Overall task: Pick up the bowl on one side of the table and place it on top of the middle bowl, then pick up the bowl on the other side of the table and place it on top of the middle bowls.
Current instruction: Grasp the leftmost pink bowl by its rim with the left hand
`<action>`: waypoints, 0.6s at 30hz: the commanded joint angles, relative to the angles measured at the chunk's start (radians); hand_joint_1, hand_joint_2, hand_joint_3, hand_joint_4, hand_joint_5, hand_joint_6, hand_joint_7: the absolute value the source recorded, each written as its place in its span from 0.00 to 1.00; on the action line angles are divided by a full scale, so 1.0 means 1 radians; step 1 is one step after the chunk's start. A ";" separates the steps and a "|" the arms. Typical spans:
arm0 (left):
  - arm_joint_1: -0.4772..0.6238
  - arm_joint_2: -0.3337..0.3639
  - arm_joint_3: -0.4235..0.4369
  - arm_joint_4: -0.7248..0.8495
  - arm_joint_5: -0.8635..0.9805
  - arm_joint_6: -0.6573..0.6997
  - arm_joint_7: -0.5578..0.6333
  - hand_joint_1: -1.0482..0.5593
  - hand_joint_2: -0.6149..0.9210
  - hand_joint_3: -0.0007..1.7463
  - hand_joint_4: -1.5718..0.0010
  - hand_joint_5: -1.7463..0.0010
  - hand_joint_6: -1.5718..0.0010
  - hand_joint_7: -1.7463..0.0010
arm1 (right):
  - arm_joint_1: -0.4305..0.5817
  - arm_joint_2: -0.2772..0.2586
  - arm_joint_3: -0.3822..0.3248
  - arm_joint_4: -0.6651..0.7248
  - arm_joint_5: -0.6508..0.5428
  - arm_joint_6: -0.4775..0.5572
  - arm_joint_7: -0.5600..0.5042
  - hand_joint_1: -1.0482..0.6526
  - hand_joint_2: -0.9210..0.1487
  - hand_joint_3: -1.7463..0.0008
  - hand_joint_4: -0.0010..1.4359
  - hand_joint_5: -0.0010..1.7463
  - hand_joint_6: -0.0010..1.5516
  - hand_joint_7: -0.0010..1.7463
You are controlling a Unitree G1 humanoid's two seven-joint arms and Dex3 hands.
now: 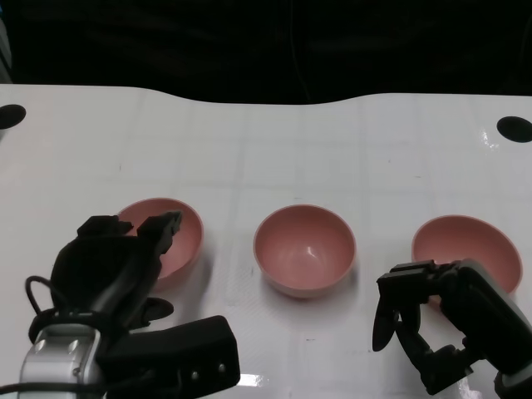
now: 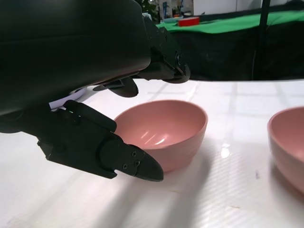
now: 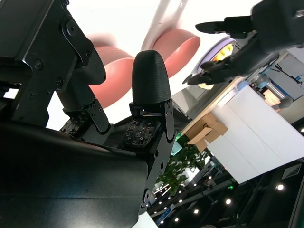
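Observation:
Three pink bowls stand in a row on the white table: the left bowl [image 1: 170,233], the middle bowl [image 1: 305,248] and the right bowl [image 1: 470,248]. My left hand [image 1: 112,266] is open at the near side of the left bowl, with its fingertips over the rim. In the left wrist view its fingers [image 2: 102,149] are spread in front of the left bowl [image 2: 166,133] and hold nothing; the middle bowl [image 2: 289,142] shows at the edge. My right hand [image 1: 428,320] is shut at the near left side of the right bowl, and empty.
The white table [image 1: 266,150] has a black round hole at its far left corner [image 1: 10,115] and another at its far right corner [image 1: 514,129]. Its far edge curves against a dark background. A black block of my left arm [image 1: 179,357] lies near the front edge.

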 commanded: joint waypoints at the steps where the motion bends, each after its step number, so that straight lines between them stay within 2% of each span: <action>1: -0.052 0.022 -0.032 0.087 0.028 0.020 0.014 0.36 1.00 0.01 0.73 0.86 0.75 0.99 | 0.005 -0.003 -0.006 -0.014 0.007 0.007 -0.003 0.81 0.83 0.03 0.71 0.99 0.64 0.72; 5: -0.115 0.024 -0.072 0.216 0.038 0.032 0.035 0.38 1.00 0.02 0.67 0.87 0.71 0.98 | 0.003 -0.001 -0.007 -0.010 0.002 0.001 -0.009 0.81 0.83 0.03 0.71 0.99 0.64 0.72; 8: -0.160 0.019 -0.089 0.329 0.011 0.021 0.084 0.40 1.00 0.01 0.60 0.90 0.67 0.98 | 0.003 -0.002 -0.008 -0.009 -0.001 -0.001 -0.010 0.80 0.84 0.03 0.71 1.00 0.64 0.72; 11: -0.194 0.019 -0.104 0.417 -0.014 0.001 0.143 0.40 1.00 0.01 0.57 0.91 0.65 0.98 | 0.003 -0.002 -0.009 -0.008 -0.004 -0.003 -0.013 0.80 0.84 0.02 0.70 0.99 0.64 0.72; 14: -0.236 0.028 -0.124 0.534 -0.043 -0.061 0.237 0.41 1.00 0.02 0.44 0.85 0.56 0.95 | 0.002 -0.004 -0.010 -0.005 -0.007 -0.010 -0.017 0.79 0.84 0.02 0.71 1.00 0.64 0.73; 15: -0.248 0.032 -0.129 0.569 -0.057 -0.090 0.269 0.42 1.00 0.02 0.39 0.81 0.49 0.94 | 0.003 -0.005 -0.010 -0.004 -0.007 -0.011 -0.017 0.79 0.84 0.02 0.71 1.00 0.64 0.73; 17: -0.269 0.040 -0.140 0.627 -0.078 -0.139 0.327 0.44 1.00 0.01 0.39 0.58 0.33 0.97 | 0.006 -0.006 -0.010 -0.010 -0.005 -0.004 -0.013 0.79 0.84 0.02 0.70 1.00 0.63 0.73; 18: -0.276 0.042 -0.145 0.646 -0.083 -0.151 0.347 0.44 1.00 0.01 0.46 0.36 0.26 0.97 | 0.007 -0.006 -0.010 -0.010 -0.004 -0.003 -0.013 0.78 0.84 0.02 0.70 1.00 0.63 0.73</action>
